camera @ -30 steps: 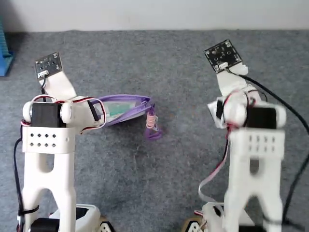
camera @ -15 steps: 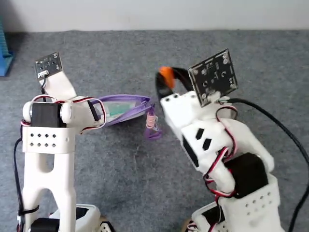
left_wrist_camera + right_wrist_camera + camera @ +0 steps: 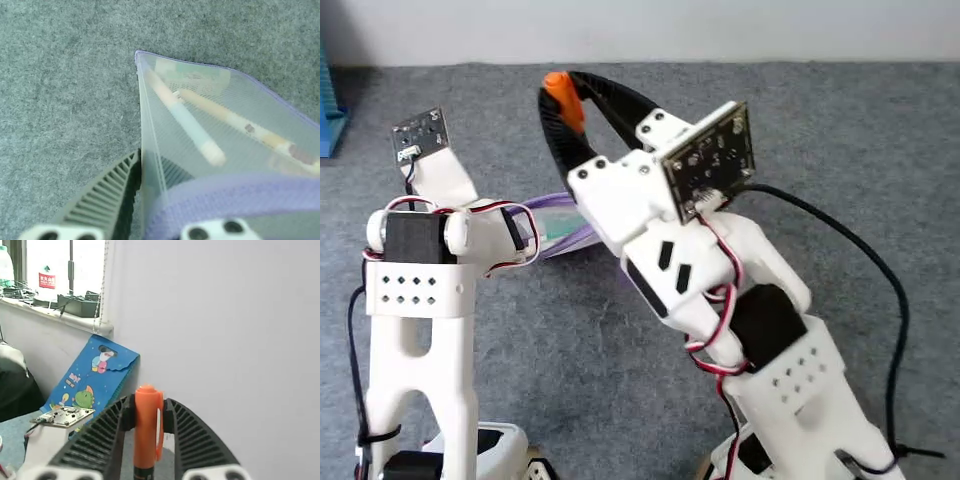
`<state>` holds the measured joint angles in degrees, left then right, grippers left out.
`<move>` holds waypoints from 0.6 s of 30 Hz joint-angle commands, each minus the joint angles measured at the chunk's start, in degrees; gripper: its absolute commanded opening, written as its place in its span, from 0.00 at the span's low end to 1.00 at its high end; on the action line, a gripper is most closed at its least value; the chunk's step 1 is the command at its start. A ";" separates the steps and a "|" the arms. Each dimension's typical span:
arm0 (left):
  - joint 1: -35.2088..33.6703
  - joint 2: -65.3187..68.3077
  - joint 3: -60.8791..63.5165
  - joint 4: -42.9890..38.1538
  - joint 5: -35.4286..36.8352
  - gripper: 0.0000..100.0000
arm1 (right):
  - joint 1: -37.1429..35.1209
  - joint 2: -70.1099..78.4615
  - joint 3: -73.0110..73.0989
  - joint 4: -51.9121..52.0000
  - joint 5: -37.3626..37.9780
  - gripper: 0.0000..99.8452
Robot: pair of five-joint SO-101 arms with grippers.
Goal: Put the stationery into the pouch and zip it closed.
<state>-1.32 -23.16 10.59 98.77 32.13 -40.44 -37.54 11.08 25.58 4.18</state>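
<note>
- Gripping the orange-capped pen by its cap end, the right jaws are closed on it and hold it high over the counter, above the pouch. A pinch so near one end could let the pen pivot or slip as it tips downward.
- The left jaws are clamped on the pouch's mesh wall beside the purple zipper band. The mouth looks narrow, so the pen tip could miss it and strike the band or the counter.
- A hard push on the rim could drag the mesh out of the left jaws' hold.
- Two pens already lie inside and may block the newcomer, leaving it poking out and jamming the zipper.
</note>
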 commanded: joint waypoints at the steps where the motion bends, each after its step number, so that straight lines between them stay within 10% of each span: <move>1: -0.53 1.58 1.80 0.79 0.70 0.01 | -2.42 0.66 -5.63 -2.59 1.32 0.01; 18: -0.53 1.58 1.80 0.70 0.70 0.01 | -0.22 6.73 -0.70 4.97 1.05 0.01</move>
<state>-1.32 -23.16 10.59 98.77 32.13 -42.81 -29.54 8.44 30.07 4.97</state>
